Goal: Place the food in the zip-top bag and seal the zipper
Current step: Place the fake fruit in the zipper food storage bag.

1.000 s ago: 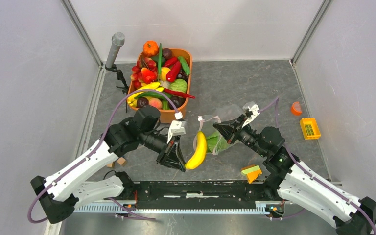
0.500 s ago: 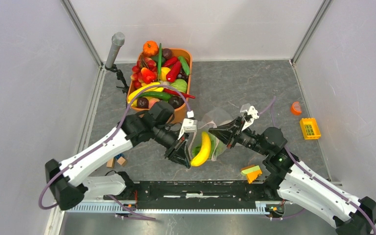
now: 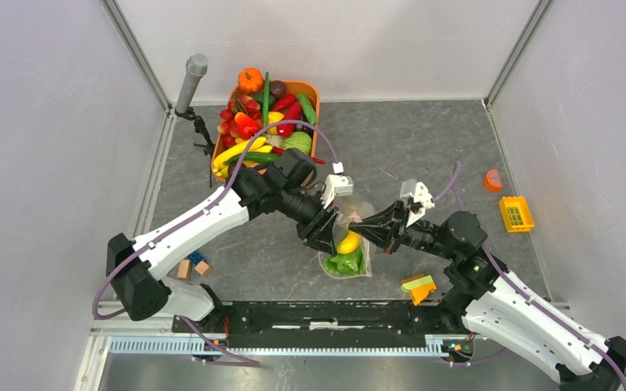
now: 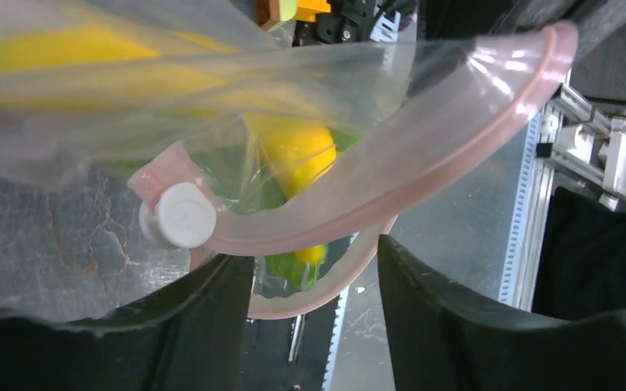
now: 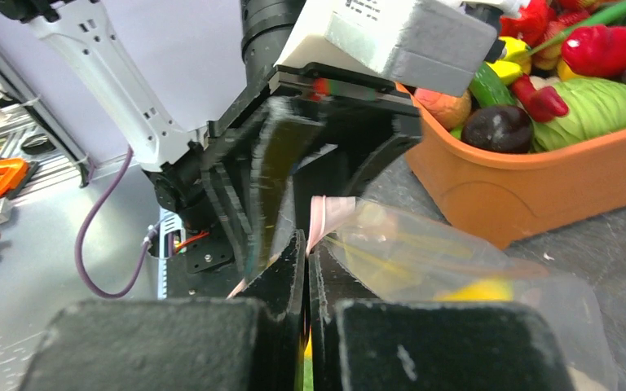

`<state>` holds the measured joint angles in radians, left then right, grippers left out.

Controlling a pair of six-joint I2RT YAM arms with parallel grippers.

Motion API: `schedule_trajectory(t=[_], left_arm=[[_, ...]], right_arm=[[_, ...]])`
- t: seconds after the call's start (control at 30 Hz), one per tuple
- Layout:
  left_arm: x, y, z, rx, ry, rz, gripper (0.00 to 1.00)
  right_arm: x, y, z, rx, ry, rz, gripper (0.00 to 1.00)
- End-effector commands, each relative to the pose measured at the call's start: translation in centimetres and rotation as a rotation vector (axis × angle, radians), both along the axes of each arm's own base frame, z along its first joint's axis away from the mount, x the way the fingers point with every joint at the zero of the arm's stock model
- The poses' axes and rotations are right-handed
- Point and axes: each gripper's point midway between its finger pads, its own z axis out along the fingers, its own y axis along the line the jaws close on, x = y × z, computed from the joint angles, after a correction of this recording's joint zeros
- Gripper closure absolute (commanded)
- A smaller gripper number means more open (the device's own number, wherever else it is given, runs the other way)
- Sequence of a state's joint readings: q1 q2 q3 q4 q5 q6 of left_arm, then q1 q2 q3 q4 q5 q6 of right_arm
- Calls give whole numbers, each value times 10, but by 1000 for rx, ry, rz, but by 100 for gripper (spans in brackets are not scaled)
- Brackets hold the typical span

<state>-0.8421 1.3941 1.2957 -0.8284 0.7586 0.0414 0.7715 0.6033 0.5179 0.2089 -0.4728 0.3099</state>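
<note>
Grey mottled tabletop (image 3: 424, 147), pale walls (image 3: 41, 163) on three sides. Right gripper (image 5: 306, 244) pinched tight on the bag (image 4: 236, 73) rim. Left gripper (image 4: 310, 269) fingers spread apart above the banana (image 4: 293, 151) in the bag.

No words or numbers can be read anywhere. The white box (image 5: 391, 32) on the far arm, seen from the right wrist, has a tiny line of print, but it is too blurry to read.

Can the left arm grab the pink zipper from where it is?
Probably yes: the open left fingers sit right at the zipper, nothing between them, while the right fingers pinch the bag.
</note>
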Motion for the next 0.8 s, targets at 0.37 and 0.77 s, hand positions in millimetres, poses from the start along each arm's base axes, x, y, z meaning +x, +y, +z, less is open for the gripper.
schedule_trajectory(t=[0.37, 0.77], left_arm=[[39, 31, 101, -200, -336, 404, 0], [118, 130, 96, -69, -570, 1102, 0]], right_arm=[[55, -45, 30, 286, 77, -417, 100], [48, -77, 96, 435, -105, -498, 100]])
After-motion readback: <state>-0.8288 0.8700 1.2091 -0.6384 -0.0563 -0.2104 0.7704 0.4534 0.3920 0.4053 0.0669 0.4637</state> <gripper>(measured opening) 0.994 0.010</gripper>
